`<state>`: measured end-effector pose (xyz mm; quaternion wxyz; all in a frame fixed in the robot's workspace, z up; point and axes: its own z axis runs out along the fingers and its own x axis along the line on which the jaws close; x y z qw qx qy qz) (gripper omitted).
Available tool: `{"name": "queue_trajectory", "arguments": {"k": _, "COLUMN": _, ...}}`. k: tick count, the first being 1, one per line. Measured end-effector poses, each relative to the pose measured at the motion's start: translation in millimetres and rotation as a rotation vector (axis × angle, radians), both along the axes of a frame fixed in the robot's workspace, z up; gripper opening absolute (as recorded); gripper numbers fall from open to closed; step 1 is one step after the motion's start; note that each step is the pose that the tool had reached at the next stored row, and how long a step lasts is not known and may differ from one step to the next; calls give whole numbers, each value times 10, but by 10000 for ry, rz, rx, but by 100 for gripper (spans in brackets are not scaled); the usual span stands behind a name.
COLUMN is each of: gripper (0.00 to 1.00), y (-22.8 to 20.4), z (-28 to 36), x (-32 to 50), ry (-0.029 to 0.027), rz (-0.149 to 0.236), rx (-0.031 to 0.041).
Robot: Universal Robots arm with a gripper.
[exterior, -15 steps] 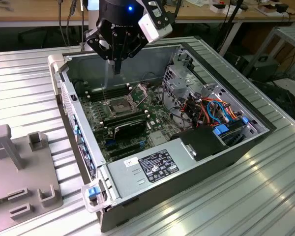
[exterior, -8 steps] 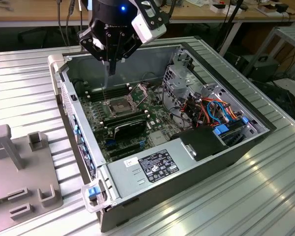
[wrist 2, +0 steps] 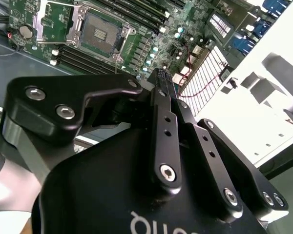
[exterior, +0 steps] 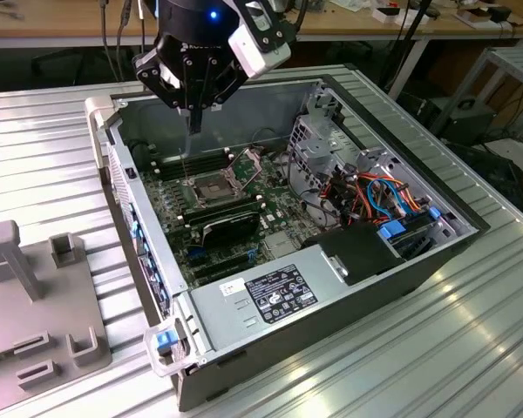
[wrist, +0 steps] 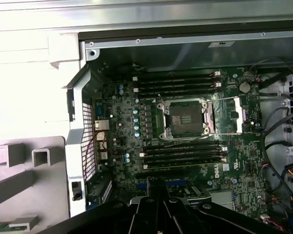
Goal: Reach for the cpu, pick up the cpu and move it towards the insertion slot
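My gripper (exterior: 194,120) hangs above the open computer case, over the far part of the motherboard, with its black fingers pressed together and pointing down. Nothing shows between the fingers in either wrist view (wrist 2: 161,79) (wrist: 155,184). The insertion slot (exterior: 211,187) is the square socket with a silvery frame and dark centre; it lies just below and slightly toward the exterior view's right of the fingertips. Both wrist views show the insertion slot (wrist 2: 100,33) (wrist: 185,117) with its thin wire levers swung out. The cpu is out of view.
Long black memory slots (wrist: 180,83) flank the socket. A drive cage (exterior: 322,131), coloured cables (exterior: 383,196) and the power supply (exterior: 270,292) stand in the case. A grey fixture plate with raised blocks (exterior: 35,296) lies on the exterior view's left.
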<state>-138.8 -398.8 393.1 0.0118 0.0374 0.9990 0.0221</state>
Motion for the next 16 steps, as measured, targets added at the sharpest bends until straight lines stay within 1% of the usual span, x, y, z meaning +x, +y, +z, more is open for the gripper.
{"name": "queue_trajectory", "arguments": {"k": 16, "gripper": 11, "y": 0, "z": -2, "x": -85, "ry": 9, "rz": 0, "rx": 0}}
